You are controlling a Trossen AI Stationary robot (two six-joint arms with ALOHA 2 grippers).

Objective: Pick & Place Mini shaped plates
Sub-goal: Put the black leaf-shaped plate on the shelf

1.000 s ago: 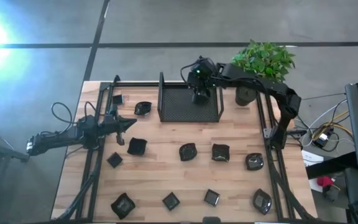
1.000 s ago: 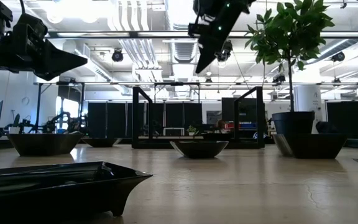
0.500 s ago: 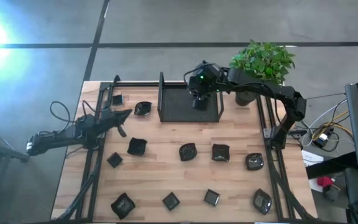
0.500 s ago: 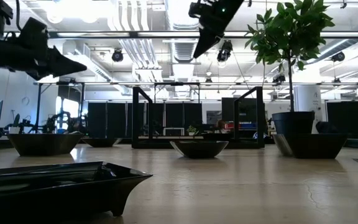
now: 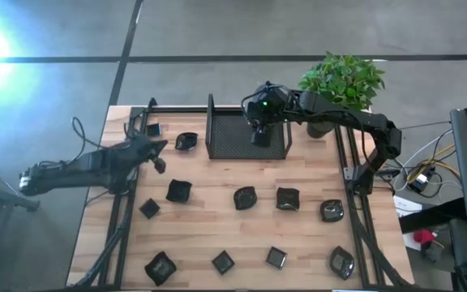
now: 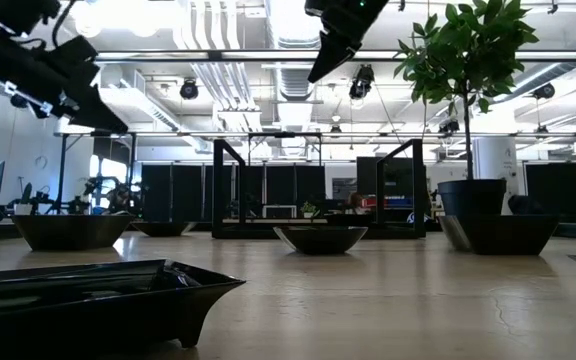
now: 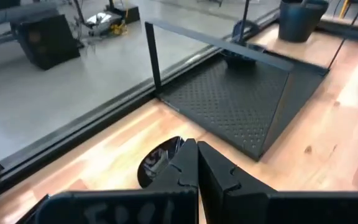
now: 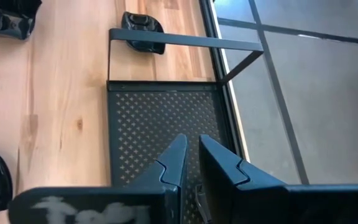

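place: lab | cue: ceiling ducts [image 6: 213, 40], wooden table [image 5: 217, 231]

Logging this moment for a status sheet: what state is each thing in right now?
left pincer: shut, empty, near the table's left edge
right pincer: nearly closed, holding nothing, above the tray
mesh tray: upright, a plate in it
mini shaped plates: on the table, one in the tray
potted plant: upright, by the tray
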